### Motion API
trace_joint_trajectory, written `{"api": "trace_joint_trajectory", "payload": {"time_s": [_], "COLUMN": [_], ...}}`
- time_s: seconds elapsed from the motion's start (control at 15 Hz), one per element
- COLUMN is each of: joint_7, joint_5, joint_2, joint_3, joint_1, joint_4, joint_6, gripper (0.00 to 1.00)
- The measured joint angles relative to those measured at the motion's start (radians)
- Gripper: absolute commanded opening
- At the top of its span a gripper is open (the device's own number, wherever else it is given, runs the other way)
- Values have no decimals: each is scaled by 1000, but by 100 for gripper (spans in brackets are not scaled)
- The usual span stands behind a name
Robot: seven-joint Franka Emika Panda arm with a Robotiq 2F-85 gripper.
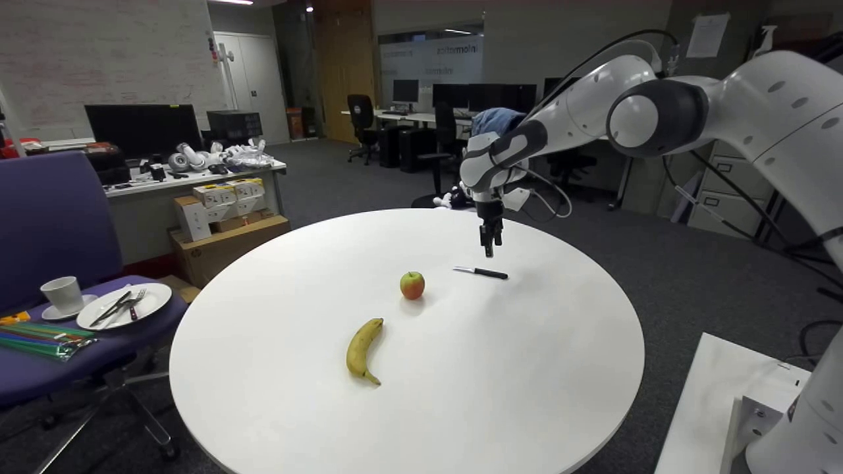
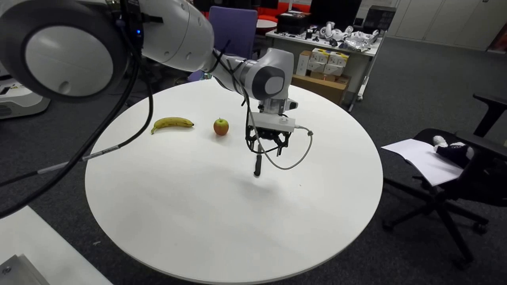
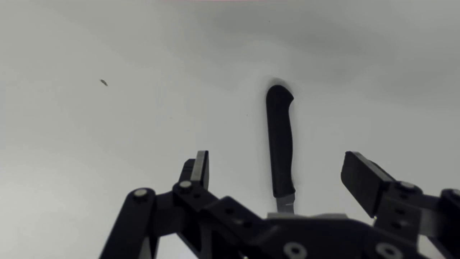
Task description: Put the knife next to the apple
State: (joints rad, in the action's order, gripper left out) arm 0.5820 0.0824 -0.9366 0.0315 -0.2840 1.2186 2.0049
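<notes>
The knife (image 1: 492,273) lies flat on the round white table, its black handle pointing away from the apple and its short blade towards it. My gripper (image 1: 491,249) hangs above it with jaws spread and nothing between them. In the wrist view the knife's handle (image 3: 280,136) runs lengthwise between the open fingers, below them; most of the blade is hidden behind the gripper's body. The red-and-green apple (image 1: 412,286) sits apart from the blade end, and in an exterior view the same apple (image 2: 221,127) appears left of my gripper (image 2: 266,150).
A yellow banana (image 1: 362,352) rests on the table (image 1: 500,395) on the far side of the apple from the knife. Beyond the table's edge, a purple chair carries a plate (image 1: 158,297) with cutlery and a cup (image 1: 62,294). A cable loop (image 2: 301,162) dangles beside the gripper.
</notes>
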Motion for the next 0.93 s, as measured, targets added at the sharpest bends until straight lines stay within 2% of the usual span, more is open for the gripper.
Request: {"api": "trace_joint_trajectory", "payload": {"time_s": [0.93], "joint_7": [-3], "joint_5": [2], "joint_2": [-96], "joint_3": [0], "joint_1": [15], "joint_4": [-82], "joint_6": [-52], "gripper": [100]}}
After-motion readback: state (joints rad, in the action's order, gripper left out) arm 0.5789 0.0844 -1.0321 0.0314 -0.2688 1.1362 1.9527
